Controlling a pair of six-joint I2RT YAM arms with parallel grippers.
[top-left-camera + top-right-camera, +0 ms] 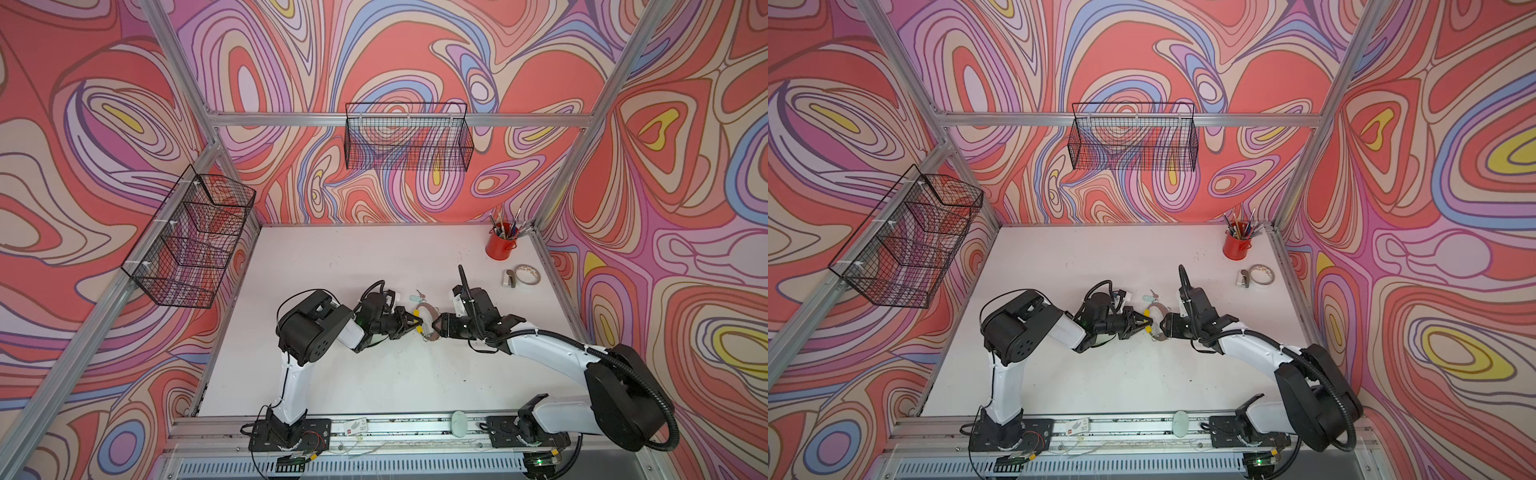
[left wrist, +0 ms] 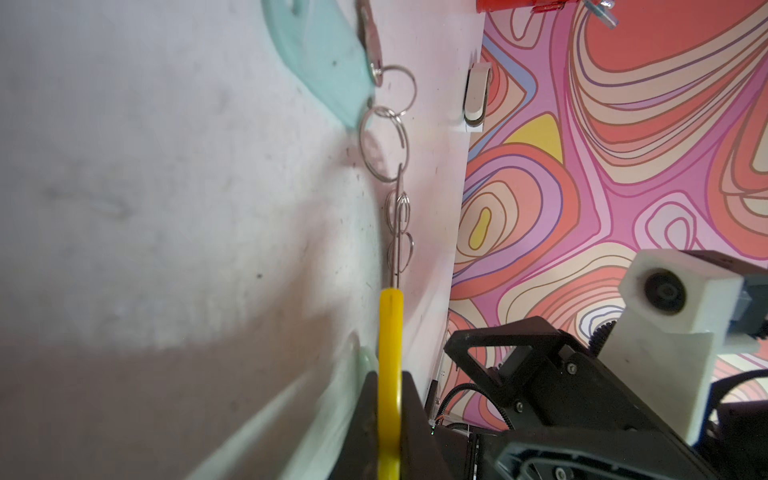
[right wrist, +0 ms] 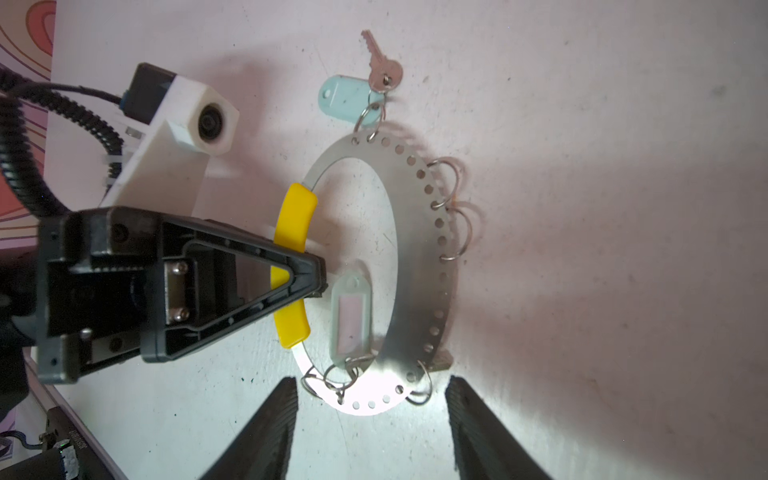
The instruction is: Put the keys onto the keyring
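At bench (image 1: pixel 374 374) centre in both top views, the keyring (image 1: pixel 428 308) sits with the left claw (image 1: pixel 419 321) at its 9 o'clock, the right claw (image 1: pixel 435 328) at 4, one key (image 1: pixel 422 296) at 11. Left wrist view: left claw clamped tight on the yellow sleeve (image 2: pixel 390 324). Right wrist view: right claw parted, empty, astride the rim.

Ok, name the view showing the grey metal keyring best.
Right wrist view: the flat grey metal keyring shows nearly whole, holes and loops clear. Left wrist view sees it edge-on; both top views show it tiny, partly hidden.
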